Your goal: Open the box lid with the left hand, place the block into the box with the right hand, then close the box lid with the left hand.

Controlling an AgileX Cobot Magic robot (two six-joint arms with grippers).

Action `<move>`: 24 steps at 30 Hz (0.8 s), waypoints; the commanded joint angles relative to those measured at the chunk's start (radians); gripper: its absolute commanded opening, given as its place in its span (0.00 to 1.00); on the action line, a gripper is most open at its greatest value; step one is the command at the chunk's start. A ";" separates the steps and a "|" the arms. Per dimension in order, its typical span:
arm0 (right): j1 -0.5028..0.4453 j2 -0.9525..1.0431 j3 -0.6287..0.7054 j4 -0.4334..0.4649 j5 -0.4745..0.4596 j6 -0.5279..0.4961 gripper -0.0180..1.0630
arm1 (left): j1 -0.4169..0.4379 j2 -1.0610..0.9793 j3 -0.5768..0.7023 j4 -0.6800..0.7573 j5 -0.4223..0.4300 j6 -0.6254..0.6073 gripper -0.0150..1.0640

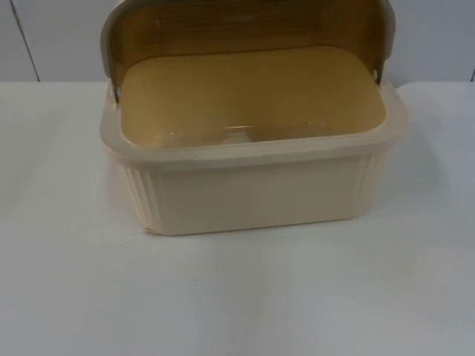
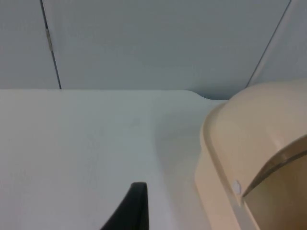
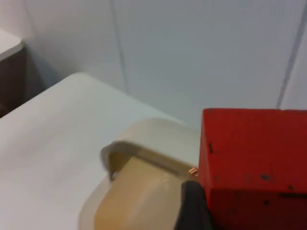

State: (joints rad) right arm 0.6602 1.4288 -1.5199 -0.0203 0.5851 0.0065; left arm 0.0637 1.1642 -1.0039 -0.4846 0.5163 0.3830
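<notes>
Above the ribbed cream box (image 1: 252,200) — lid (image 1: 245,30) up — right pincer (image 3: 201,211) grips a red block (image 3: 254,167).

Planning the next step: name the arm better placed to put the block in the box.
Right. Its gripper holds the red block near the cream box, whose lid stands open. The left gripper waits over the table beside the box.

**Plastic, paint and a matt table top**

Smooth cream plastic on the box (image 1: 252,196), ribbed outside, faintly glossy within. Opaque cream plastic for the lid (image 1: 245,30). Red block (image 3: 254,167): matt, flecked with dark scuffs. Matt white table (image 1: 237,297); smooth grey wall (image 2: 153,43).
</notes>
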 commanded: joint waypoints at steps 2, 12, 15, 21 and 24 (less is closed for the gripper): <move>0.040 -0.006 0.115 0.000 -0.132 0.025 0.02 | -0.005 -0.007 0.003 0.017 -0.005 -0.007 0.96; 0.038 0.013 0.407 -0.002 -0.387 0.094 0.02 | -0.005 -0.007 0.003 0.024 -0.005 -0.007 0.96; 0.022 0.070 0.424 -0.004 -0.387 0.094 0.02 | -0.005 -0.004 0.003 0.024 -0.005 -0.007 0.96; 0.012 0.181 0.424 -0.061 -0.479 0.088 0.02 | -0.005 0.003 0.003 0.024 -0.005 -0.007 0.96; 0.012 0.232 0.424 -0.083 -0.503 0.088 0.02 | -0.005 0.005 0.003 0.024 -0.005 -0.007 0.96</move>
State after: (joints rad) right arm 0.6749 1.6376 -1.0987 -0.0789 0.1223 0.0959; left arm 0.0637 1.1694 -1.0039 -0.4642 0.5163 0.3830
